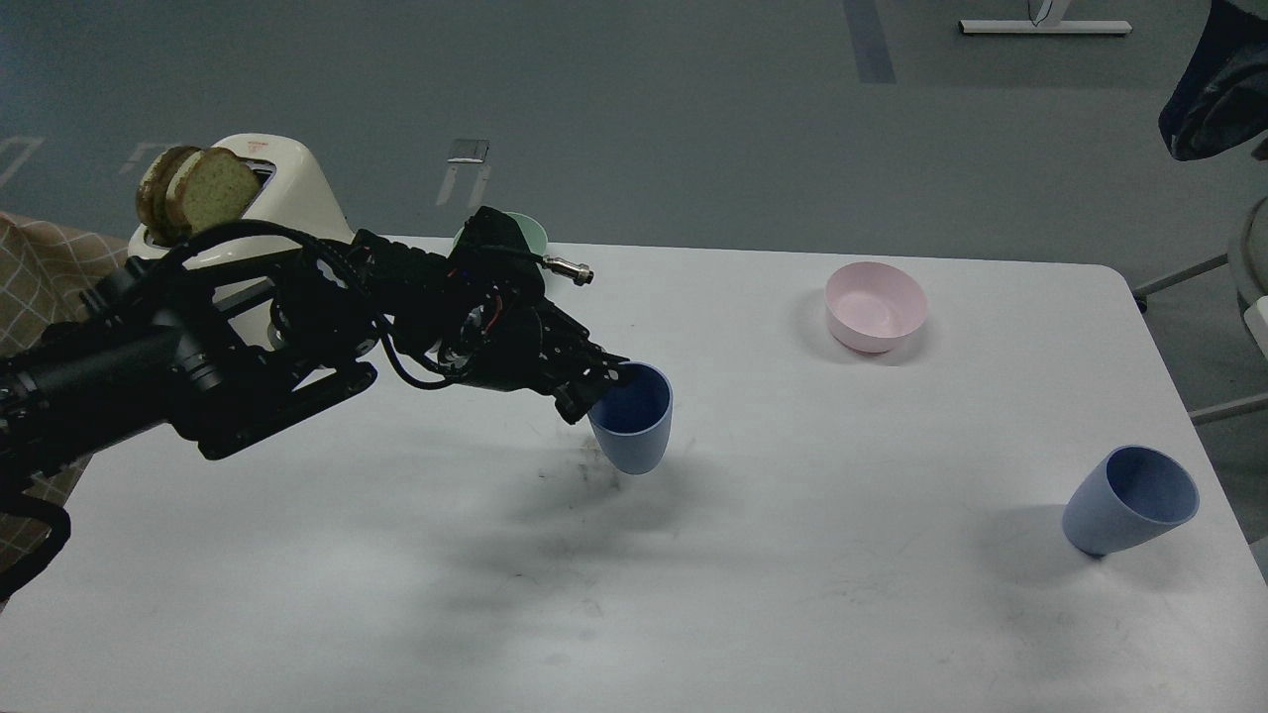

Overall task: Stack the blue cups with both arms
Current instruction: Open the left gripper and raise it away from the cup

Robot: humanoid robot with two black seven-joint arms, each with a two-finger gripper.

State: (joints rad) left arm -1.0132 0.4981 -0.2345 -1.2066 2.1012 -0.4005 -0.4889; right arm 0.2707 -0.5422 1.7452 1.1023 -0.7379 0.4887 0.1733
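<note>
surface: white table (pixel 396 594) is filling most of the view, scuffed with dark marks near its middle, grey floor lying beyond it.
hidden: mint-green bowl (pixel 533 230) is peeking out behind the arm, only a sliver of its rim showing; right arm is not appearing anywhere.
cut off: left arm (pixel 198 347) is running in from the left edge, its thick black links and cables covering the lower part of the toaster.
hard to make out: left gripper (pixel 606 384) is sitting dark against the cup's near rim; fingers look to be pinching that rim, one seeming to reach inside the mouth, but exact contact is blurring into black.
around: white toaster (pixel 297 198) is standing at the far left with bread slices (pixel 193 193) poking from its slot; pale pink bowl (pixel 876 307) is sitting upright at the far right-centre, well apart from both cups.
held blue cup (pixel 634 421): hanging near the table's middle, long axis nearly vertical, mouth tipping up and slightly towards the camera, narrow base pointing down; whether it is touching the table, can't tell.
second blue cup (pixel 1124 505): resting near the right edge, standing upright, mouth facing up, base on the table.
</note>
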